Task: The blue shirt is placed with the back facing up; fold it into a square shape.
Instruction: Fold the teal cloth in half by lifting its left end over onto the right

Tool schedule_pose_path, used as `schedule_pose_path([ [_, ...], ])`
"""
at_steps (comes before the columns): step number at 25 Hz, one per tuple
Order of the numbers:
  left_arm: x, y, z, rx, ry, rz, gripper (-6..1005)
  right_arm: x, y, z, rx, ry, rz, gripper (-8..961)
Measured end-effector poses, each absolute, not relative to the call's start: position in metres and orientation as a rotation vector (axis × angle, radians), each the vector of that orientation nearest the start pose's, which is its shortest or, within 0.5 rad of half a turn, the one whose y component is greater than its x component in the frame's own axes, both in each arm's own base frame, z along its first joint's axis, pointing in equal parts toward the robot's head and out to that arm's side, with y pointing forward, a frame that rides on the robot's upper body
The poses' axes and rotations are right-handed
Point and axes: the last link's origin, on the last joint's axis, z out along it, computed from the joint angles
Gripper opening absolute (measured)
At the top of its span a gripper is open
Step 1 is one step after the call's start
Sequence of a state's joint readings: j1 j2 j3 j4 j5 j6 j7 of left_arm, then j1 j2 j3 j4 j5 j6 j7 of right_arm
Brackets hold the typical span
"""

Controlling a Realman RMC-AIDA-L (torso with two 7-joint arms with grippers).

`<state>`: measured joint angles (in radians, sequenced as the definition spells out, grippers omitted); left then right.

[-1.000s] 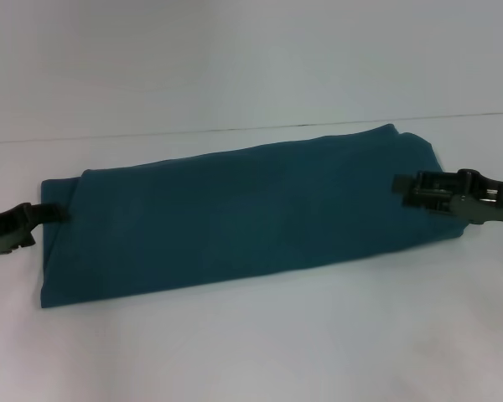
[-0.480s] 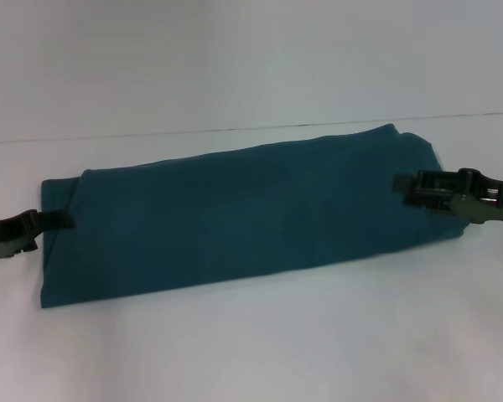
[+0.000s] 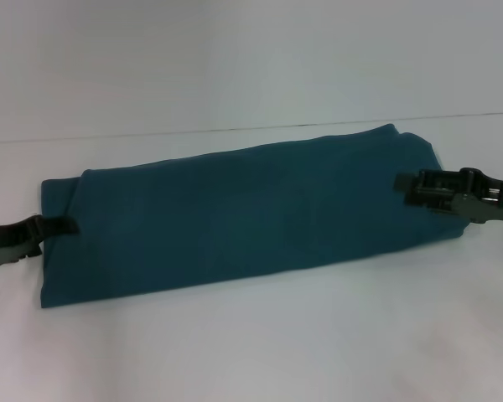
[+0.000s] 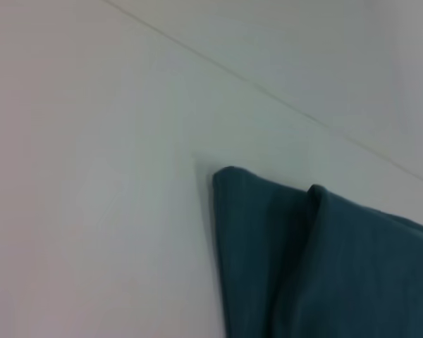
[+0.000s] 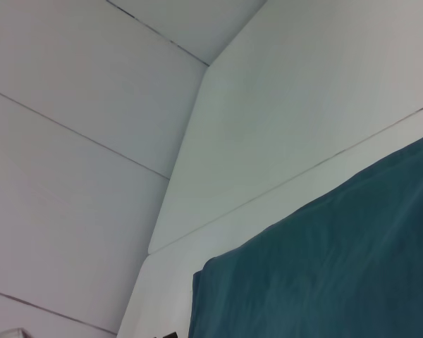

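The blue shirt (image 3: pixel 243 213) is already a long narrow band lying across the middle of the frame on the white desk (image 3: pixel 260 343), tilted up toward the right. Your left tool (image 3: pixel 59 227) sits at the left-hand end with its tip on the hem, and your right tool (image 3: pixel 407 186) is over the right end; I can't tell whether either one is clamped or apart. For the next fold, I'd grab both layers at one end and carry it straight over so the edges line up. It's soft, matte cotton, plain, with a doubled corner.
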<state>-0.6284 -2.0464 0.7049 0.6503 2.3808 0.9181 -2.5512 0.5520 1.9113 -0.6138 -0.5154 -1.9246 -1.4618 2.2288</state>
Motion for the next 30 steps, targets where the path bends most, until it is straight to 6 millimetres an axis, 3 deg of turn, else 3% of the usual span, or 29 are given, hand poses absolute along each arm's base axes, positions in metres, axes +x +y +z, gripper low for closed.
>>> schedule_pose_path([
  [11, -0.323, 0.4, 0.018, -1.758, -1.754, -0.375, 824, 0.3, 0.358, 0.061, -2.128, 1.788, 0.916, 567],
  [22, -0.299, 0.404, 0.003, -1.857, -1.78, -0.388, 824, 0.3, 0.358, 0.061, -2.126, 1.791, 0.915, 567],
  [30, -0.294, 0.408, 0.007, -1.874, -1.771, -0.397, 658, 0.301, 0.357, 0.063, -2.111, 1.792, 0.935, 567],
])
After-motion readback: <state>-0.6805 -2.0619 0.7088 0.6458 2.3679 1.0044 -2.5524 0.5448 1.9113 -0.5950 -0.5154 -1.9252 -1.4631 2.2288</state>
